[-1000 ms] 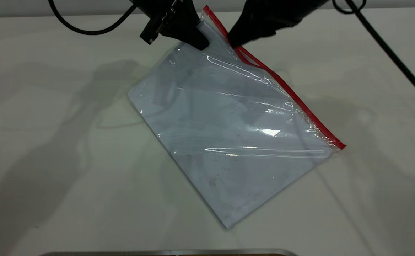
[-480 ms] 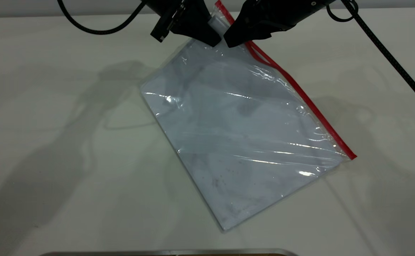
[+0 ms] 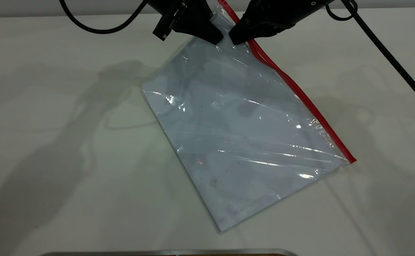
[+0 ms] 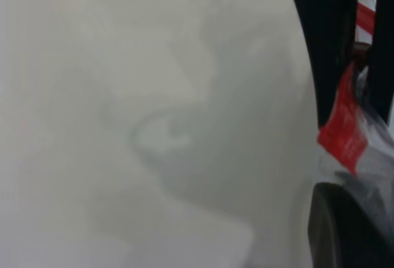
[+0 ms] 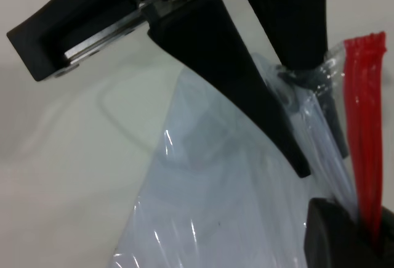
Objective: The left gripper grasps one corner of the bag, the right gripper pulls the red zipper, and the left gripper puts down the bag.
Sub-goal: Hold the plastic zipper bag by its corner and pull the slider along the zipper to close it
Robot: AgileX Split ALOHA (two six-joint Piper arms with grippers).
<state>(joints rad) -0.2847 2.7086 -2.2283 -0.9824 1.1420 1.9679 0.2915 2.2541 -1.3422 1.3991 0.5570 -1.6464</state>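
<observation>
The bag (image 3: 243, 135), a clear bluish pouch, hangs tilted, its lower part resting on the table. The left gripper (image 3: 217, 35) is shut on the corner of the bag (image 3: 223, 21) at the top and holds it raised. The right gripper (image 3: 236, 38) is close beside it, shut on the red zipper (image 3: 300, 96) near its upper end. Below it the red strip runs as two lines. In the right wrist view the left gripper's fingers (image 5: 246, 89) pinch the plastic, and the red zipper (image 5: 364, 126) runs into my own finger (image 5: 338, 237). The left wrist view shows the red strip (image 4: 341, 132).
The white table (image 3: 51, 142) lies all round the bag. A metal edge (image 3: 168, 252) runs along the front. A braided cable (image 3: 388, 53) hangs at the right and a smooth cable (image 3: 93, 28) at the upper left.
The left gripper has moved right and toward the far edge with the bag's top corner. The bag has slid right with it, and its lower red corner has shifted right and nearer.
</observation>
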